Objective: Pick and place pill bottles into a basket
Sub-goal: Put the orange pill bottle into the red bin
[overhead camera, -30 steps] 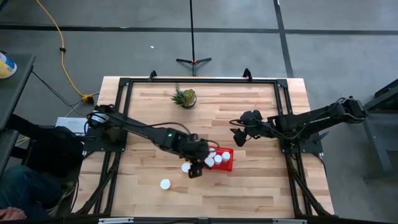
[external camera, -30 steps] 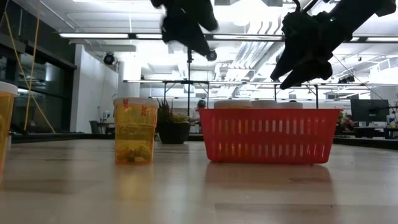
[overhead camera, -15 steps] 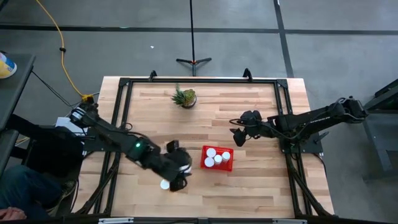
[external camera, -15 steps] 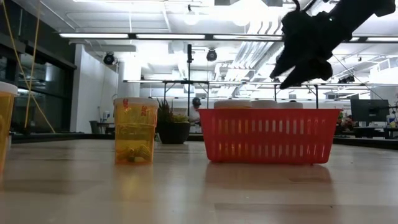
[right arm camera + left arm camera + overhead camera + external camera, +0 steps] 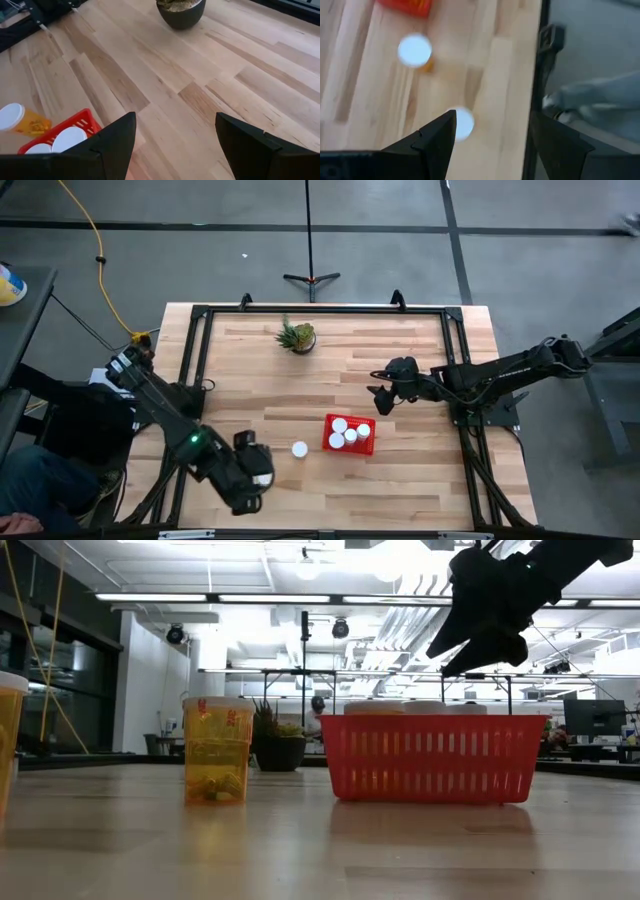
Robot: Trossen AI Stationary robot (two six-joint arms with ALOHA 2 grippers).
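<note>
Left gripper [image 5: 250,480], fingers apart and empty, hovers near table's front edge. Nearest loose pill bottle [image 5: 461,123] stands upright, just ahead of its fingers; second bottle [image 5: 299,449] at 9 o'clock beside red basket [image 5: 366,442]. Right gripper [image 5: 381,397] waits at basket's 1 o'clock, fingers apart.

- plant [image 5: 297,337], upper middle of table [image 5: 400,480], high view
- yellow cable [image 5: 90,240], floor, upper left
- tripod stand [image 5: 310,277], floor above table
- person [image 5: 40,490], lower left corner
</note>
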